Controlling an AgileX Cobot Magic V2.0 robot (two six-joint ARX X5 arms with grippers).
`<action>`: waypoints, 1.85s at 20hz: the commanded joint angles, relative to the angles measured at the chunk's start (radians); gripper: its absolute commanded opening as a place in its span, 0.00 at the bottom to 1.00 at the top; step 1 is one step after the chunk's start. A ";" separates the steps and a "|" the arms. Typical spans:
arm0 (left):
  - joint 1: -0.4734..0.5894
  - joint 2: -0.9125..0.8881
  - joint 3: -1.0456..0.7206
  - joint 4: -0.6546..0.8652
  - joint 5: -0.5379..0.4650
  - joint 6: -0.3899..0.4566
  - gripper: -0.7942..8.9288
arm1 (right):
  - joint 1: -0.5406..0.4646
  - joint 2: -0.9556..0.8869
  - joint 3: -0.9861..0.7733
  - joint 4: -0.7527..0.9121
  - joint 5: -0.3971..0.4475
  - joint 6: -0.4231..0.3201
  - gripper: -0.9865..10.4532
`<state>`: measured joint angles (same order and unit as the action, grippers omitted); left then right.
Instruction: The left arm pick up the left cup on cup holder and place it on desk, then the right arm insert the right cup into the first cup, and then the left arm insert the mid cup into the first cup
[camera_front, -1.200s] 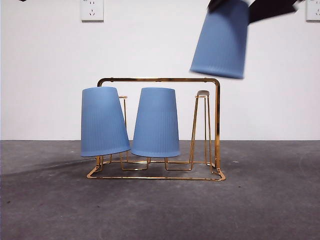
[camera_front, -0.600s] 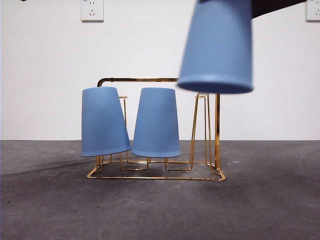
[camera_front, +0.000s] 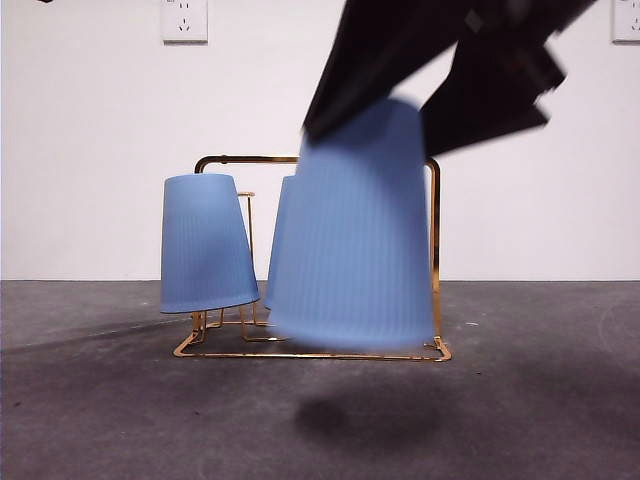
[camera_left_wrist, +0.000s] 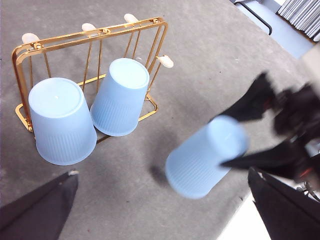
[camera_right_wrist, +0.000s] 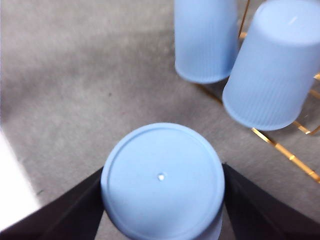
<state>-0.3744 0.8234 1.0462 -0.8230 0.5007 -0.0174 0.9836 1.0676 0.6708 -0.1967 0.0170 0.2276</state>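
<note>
My right gripper (camera_front: 425, 105) is shut on an upside-down blue cup (camera_front: 355, 260), which hangs just above the desk (camera_front: 120, 420) in front of the cup holder (camera_front: 240, 158). The right wrist view shows that cup's flat base (camera_right_wrist: 162, 180) squeezed between the two black jaws. On the gold rack the left cup (camera_front: 207, 243) leans on its peg, and the mid cup (camera_front: 283, 240) is mostly hidden behind the held one. From above, the left cup (camera_left_wrist: 62, 120), mid cup (camera_left_wrist: 120, 97) and held cup (camera_left_wrist: 205, 157) all show. My left gripper (camera_left_wrist: 161, 186) stays high and open, holding nothing.
The rack's right pegs (camera_left_wrist: 165, 61) with white tips stand bare. A shadow (camera_front: 365, 420) lies on the desk under the held cup. Wall sockets (camera_front: 184, 20) sit on the white wall behind. A bright table edge (camera_right_wrist: 15, 190) runs beside the right gripper.
The right gripper has carried its cup from high at the upper right down and leftward, closer to the front camera, to just above the desk. The two cups on the rack stay put.
</note>
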 joint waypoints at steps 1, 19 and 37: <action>-0.005 0.006 0.024 0.006 0.005 0.010 0.69 | 0.023 0.074 0.007 0.059 0.015 0.023 0.34; -0.005 0.006 0.024 0.007 0.005 0.010 0.69 | 0.023 0.266 0.008 0.198 0.037 0.003 0.51; -0.005 0.063 0.024 0.008 -0.046 0.044 0.69 | -0.091 -0.380 0.319 -0.523 -0.035 -0.009 0.53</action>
<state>-0.3744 0.8742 1.0462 -0.8242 0.4606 0.0124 0.8871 0.6899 0.9722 -0.7166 -0.0208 0.2317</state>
